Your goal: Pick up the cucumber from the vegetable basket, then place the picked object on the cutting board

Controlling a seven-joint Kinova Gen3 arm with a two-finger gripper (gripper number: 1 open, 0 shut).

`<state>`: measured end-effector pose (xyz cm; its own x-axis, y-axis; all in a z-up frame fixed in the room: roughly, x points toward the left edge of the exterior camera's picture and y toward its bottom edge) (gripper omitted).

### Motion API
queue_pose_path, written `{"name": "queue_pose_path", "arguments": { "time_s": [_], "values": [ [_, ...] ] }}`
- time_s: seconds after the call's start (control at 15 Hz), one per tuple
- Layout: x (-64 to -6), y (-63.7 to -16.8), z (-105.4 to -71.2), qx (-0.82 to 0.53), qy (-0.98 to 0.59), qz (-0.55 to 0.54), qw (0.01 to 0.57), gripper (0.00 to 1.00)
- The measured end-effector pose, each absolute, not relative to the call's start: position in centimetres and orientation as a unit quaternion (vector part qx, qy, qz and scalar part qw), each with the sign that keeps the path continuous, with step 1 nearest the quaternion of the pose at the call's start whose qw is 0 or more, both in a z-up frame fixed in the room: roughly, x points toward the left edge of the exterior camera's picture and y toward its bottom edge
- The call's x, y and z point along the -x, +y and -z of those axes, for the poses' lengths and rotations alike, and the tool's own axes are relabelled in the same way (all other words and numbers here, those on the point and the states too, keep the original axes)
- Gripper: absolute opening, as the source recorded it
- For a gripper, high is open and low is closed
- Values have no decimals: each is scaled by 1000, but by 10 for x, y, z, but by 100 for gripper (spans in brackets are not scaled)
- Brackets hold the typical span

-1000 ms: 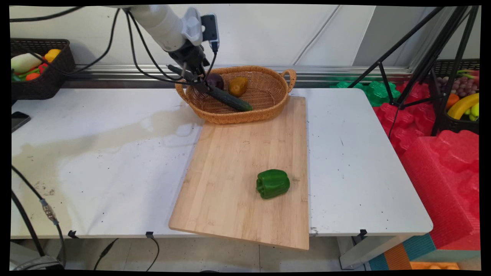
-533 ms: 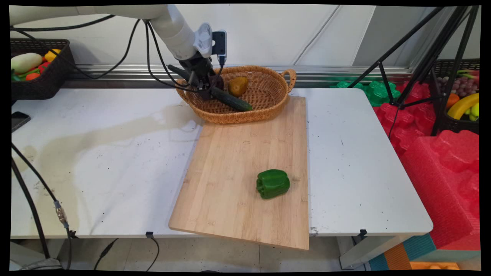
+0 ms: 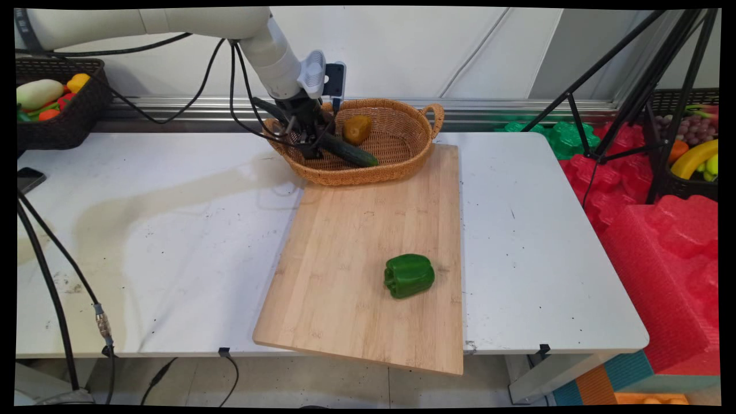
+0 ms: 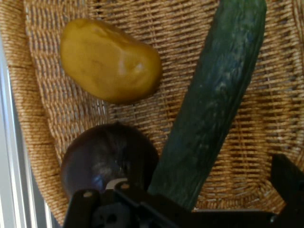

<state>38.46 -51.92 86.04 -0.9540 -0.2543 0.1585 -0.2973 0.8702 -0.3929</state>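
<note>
The gripper [image 3: 310, 146] is lowered into the woven basket [image 3: 402, 164], its two black fingers spread, one at either side of the middle of the single cucumber [image 4: 213, 104]; contact with it cannot be told. In the hand view one finger [image 4: 287, 183] is seen at 4 o'clock of the cucumber, the other at 7 o'clock, in front of the onion [image 4: 107, 159]. Three items are counted in the basket: one long, dark green, bumpy cucumber; one round, glossy, dark purple onion at 8 o'clock of it; one smooth, lumpy, yellow-brown potato [image 4: 109, 59] at 10 o'clock. The basket is oval, of tan wicker, with a loop handle. At its 6 o'clock one rectangular bamboo cutting board [image 3: 356, 270] is laid on the white table [image 3: 172, 241]; one glossy, lobed green bell pepper [image 3: 409, 276] rests on the board, well apart from the gripper.
</note>
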Motion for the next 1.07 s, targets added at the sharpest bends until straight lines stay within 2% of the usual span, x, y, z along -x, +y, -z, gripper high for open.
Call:
{"name": "queue_pose_path", "arguments": {
  "time_s": [0.13, 0.2, 0.67, 1.07],
  "values": [
    [-384, -523, -856, -135, -968, -205, 47, 100],
    [-384, -524, -854, -131, -969, -203, 46, 0],
    [-380, -526, -853, -113, -971, -208, 37, 0],
    [-371, -510, -882, -98, -962, -252, 33, 0]
  ]
}}
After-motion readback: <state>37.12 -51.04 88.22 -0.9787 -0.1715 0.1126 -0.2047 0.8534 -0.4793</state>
